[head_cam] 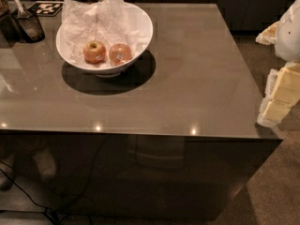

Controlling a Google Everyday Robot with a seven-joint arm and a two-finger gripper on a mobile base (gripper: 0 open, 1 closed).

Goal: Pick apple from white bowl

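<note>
The white bowl [140, 25] stands on the back left part of the grey table [197, 78]. Two apples lie in it, side by side, in front of crumpled white paper [96, 20]. The apple [120, 54], reddish-orange with a small pale sticker, is the right one. A yellower apple [94, 51] with a dark stem dimple lies just left of it, with a small gap between them. My gripper [277, 97] is at the right edge of the view, beside the table's right front corner, far from the bowl and holding nothing that I can see.
A dark container [29, 26] with a utensil in it stands at the back left, next to the bowl. A black-and-white marker tag [45, 7] lies behind it. The table's front edge runs across the middle of the view, with carpet to the right.
</note>
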